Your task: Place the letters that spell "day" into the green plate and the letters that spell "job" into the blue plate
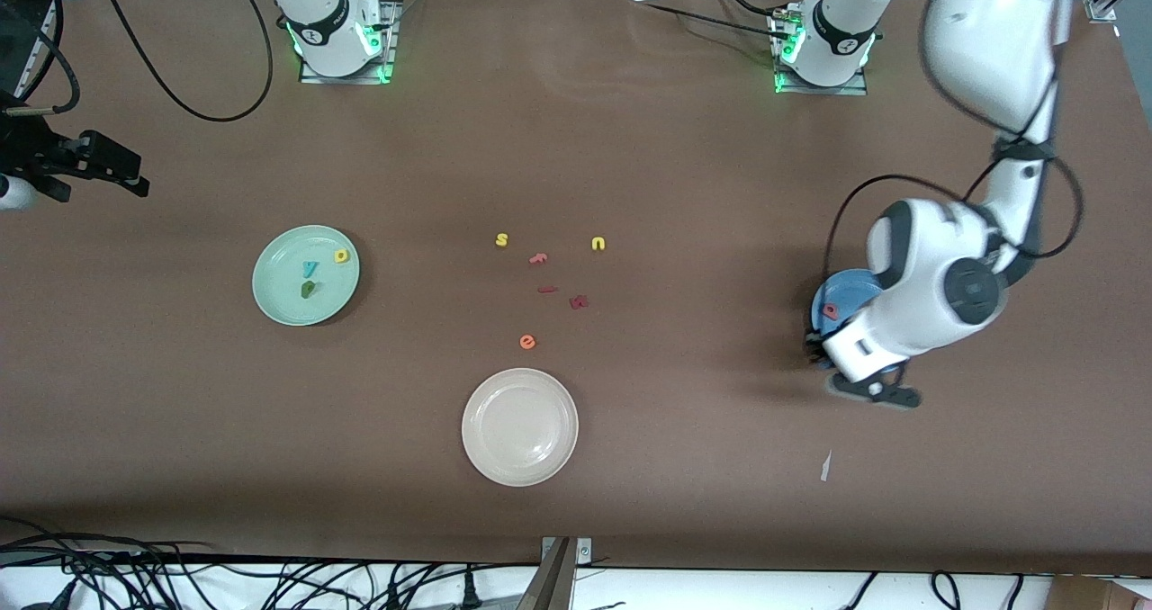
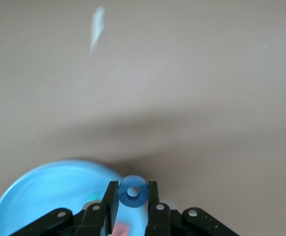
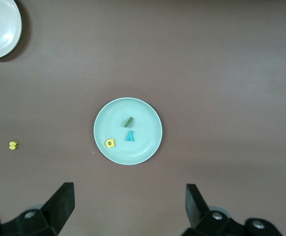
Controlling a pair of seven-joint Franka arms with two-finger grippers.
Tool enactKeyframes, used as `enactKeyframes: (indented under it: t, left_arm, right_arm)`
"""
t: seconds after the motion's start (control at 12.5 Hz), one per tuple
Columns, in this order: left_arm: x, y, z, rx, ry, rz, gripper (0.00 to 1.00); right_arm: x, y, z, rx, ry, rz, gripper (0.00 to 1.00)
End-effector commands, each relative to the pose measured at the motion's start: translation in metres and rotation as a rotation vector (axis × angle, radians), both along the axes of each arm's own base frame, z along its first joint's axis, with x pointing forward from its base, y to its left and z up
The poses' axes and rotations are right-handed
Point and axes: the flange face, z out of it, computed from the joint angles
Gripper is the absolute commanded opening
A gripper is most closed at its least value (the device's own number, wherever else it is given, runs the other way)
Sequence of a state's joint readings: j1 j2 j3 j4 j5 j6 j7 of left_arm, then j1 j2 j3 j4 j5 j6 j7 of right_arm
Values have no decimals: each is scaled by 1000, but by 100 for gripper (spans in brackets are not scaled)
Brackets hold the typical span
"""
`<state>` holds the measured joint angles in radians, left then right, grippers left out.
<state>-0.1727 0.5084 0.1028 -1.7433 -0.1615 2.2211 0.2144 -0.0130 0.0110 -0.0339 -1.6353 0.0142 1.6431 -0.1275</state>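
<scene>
The blue ring "o" is pinched between the two fingers of your left gripper, standing on its edge so you can look right through its hole. The blue plate sits at the left arm's end of the table, and the left gripper hangs by the plate's rim, so the "o" looks to be at the edge, not over the middle. I think you need to slide it in over the plate before you let go. The pinkish-red "b" already lies in the blue plate. A hint of teal shows beside it in the left wrist view, maybe the "j", but you cannot tell. The green plate holds the yellow "a", the dark green "d" and the teal "y". Your right gripper waits high over the green plate, fingers wide apart, holding nothing
</scene>
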Motion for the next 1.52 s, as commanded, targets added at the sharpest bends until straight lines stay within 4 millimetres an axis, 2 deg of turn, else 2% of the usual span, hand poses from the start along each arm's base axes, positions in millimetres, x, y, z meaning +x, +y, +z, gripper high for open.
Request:
enactKeyframes:
  t: [0.0, 0.08, 0.16, 0.24, 0.4, 0.48, 0.56, 0.64, 0.8, 0.88, 0.96, 1.12, 1.28, 1.44]
  left_arm:
    - [-67, 46, -16, -4, 58, -53, 0]
    - [-81, 56, -30, -1, 51, -52, 4]
    - [-83, 67, -34, 2, 33, -45, 48]
    - [-84, 69, -35, 0, 32, -50, 99]
    - [-93, 74, -22, -4, 25, -39, 100]
    - [-104, 77, -7, -9, 15, -31, 100]
    - [-116, 89, 6, -13, 5, -7, 100]
    - [-120, 96, 24, -16, -24, 6, 100]
    - [-119, 95, 59, -15, -87, 6, 100]
    - [-120, 95, 81, -19, -112, 8, 100]
    - [-126, 84, 107, -23, -115, -16, 100]
    - [-148, 74, 161, -24, -95, -50, 100]
    - [-156, 78, 215, 21, -57, -79, 100]
    - [-155, 80, 284, 41, -18, -92, 100]
  right_arm:
    - [2, 1, 4, 3, 3, -1, 100]
    - [2, 2, 4, 4, 3, -1, 100]
    - [2, 1, 4, 4, 3, 1, 100]
    - [2, 1, 4, 4, 3, 1, 100]
    - [2, 1, 4, 3, 3, 1, 100]
    - [1, 1, 5, 3, 1, 1, 100]
    - [2, 1, 4, 3, 3, 1, 100]
    - [2, 1, 4, 3, 3, 1, 100]
    - [2, 1, 4, 4, 3, 2, 100]
    - [2, 2, 4, 3, 3, 5, 100]
    - [2, 1, 5, 1, 1, 13, 100]
    - [2, 3, 5, 1, 0, 16, 100]
    - [2, 3, 5, 1, 0, 16, 100]
    - [2, 3, 4, 3, 3, 13, 100]
